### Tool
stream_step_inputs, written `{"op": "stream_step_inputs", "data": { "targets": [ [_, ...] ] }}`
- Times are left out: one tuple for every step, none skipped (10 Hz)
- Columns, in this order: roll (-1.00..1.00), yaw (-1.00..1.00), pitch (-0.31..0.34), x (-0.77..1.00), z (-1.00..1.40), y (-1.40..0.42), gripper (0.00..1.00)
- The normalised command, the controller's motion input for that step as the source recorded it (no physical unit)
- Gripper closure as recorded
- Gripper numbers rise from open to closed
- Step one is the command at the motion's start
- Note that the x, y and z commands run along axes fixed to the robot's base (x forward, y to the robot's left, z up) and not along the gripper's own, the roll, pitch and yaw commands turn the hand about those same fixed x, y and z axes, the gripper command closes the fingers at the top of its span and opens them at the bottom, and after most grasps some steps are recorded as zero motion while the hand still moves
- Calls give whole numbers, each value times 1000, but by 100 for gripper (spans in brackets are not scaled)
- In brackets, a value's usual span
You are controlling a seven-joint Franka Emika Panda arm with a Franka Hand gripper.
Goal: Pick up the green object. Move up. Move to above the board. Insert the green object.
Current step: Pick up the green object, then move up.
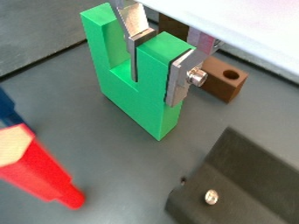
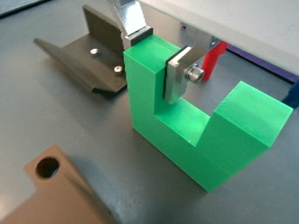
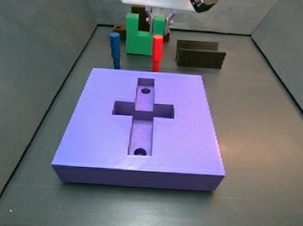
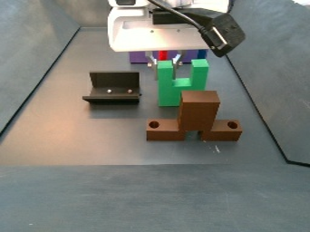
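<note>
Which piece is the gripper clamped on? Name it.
The green object: the gripper pinches one of its prongs. The red piece and brown block stand free.

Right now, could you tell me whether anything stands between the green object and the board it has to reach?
The gripper straddles one prong of the green object, upright on the floor. In a side view, a red piece and a blue piece stand beside it toward the board; lifting first should clear them.

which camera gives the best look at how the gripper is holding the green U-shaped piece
A wrist view: the gripper straddles one prong of the bright green, matte U-shaped block, silver fingers flat against it. The wrist view from the opposite side shows the same grip. In both side views the block is small and partly hidden.
</note>
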Motion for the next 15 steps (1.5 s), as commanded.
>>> {"op": "stream_step_inputs", "data": {
  "targets": [
    [0,0,0,0,0,0,100],
    [0,0,0,0,0,0,100],
    [0,0,0,0,0,0,100],
    [0,0,0,0,0,0,100],
    [0,0,0,0,0,0,100],
    [0,0,0,0,0,0,100],
    [0,0,0,0,0,0,100],
    [0,0,0,0,0,0,100],
    [0,0,0,0,0,0,100],
    [0,0,0,0,0,0,100],
    [0,0,0,0,0,0,100],
    [0,0,0,0,0,0,100],
    [0,0,0,0,833,0,100],
    [-5,10,35,-100,773,-11,100],
    [3,14,23,-109,547,-9,100]
  ]
}}
